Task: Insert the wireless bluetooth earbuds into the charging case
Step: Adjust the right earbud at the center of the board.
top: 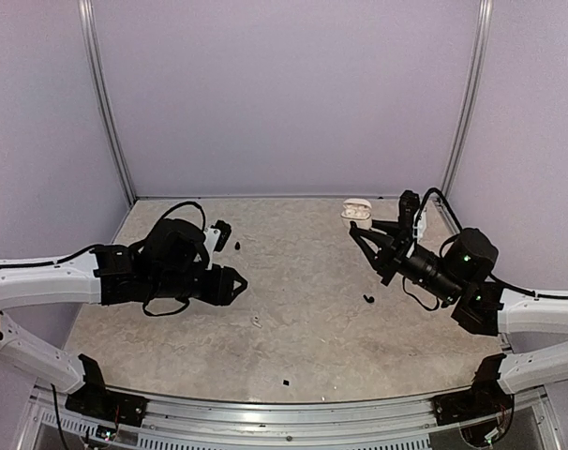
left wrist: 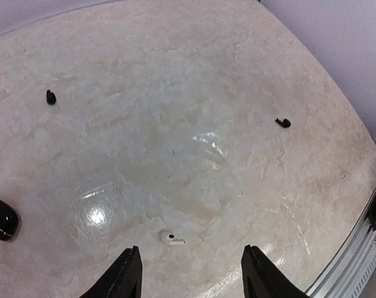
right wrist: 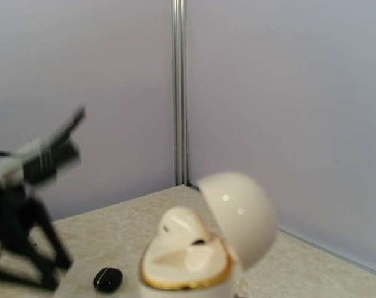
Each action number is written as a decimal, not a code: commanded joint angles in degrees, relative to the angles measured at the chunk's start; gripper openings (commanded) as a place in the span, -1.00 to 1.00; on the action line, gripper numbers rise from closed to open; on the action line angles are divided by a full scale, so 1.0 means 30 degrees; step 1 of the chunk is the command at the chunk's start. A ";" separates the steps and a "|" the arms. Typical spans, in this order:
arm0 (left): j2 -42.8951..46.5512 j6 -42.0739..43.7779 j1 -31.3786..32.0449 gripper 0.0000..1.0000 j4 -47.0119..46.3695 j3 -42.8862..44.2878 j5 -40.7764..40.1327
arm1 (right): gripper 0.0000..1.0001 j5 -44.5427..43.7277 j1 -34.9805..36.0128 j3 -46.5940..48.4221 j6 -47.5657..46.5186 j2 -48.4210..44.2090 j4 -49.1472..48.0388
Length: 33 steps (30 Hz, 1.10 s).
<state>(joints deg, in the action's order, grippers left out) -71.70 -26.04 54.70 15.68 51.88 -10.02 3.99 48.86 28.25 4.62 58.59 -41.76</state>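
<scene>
Pale lilac walls close in a marbled beige tabletop (top: 312, 347), and the two arms reach in from its near edge. Taking the far wall as twelve o'clock, the white charging case (top: 356, 210) is held up off the tabletop at about one o'clock. Its lid (right wrist: 237, 217) is swung open and tipped to one side, and one white earbud (right wrist: 180, 226) is seated in the case.

The right hand (top: 364, 236) grips the case, from its six o'clock side. Its fingers are nearly closed, with the case between them.

The left hand (left wrist: 191, 251) is at about nine o'clock from the tabletop's middle. Its two fingers (left wrist: 123, 276) stand apart and grip nothing. A loose white earbud (left wrist: 171, 237) lies on the tabletop just ahead of the gap between the fingertips, touching neither of them. Seen from above, it is at about five o'clock from that hand.

One black earbud (top: 238, 245) lies at about eleven o'clock, near the left arm's wrist. A second black earbud (top: 367, 299) lies at three o'clock, near the right arm. A glossy black charging case (right wrist: 107, 279), its lid down, rests on the tabletop well apart from the white one, off toward its nine o'clock.
</scene>
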 commanded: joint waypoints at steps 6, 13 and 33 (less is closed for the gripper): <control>-0.3125 -0.3469 -0.0650 0.00 0.0656 -0.1346 0.2191 | -1.00 0.0630 -0.0163 -0.0101 0.0132 -0.0684 0.1413; -0.7030 -0.3984 -0.0412 0.19 0.0672 0.0001 0.2200 | -1.00 0.0390 -0.0208 -0.0209 -0.0013 -0.1237 0.1849; -1.1343 -0.3022 0.0814 0.42 0.3810 0.2726 -0.2068 | -1.00 0.0223 -0.0244 -0.0159 -0.0197 -0.1650 0.2288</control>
<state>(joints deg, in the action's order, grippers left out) -105.23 -36.40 57.25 21.10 60.84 -11.94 5.13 48.66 28.12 4.16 55.11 -35.07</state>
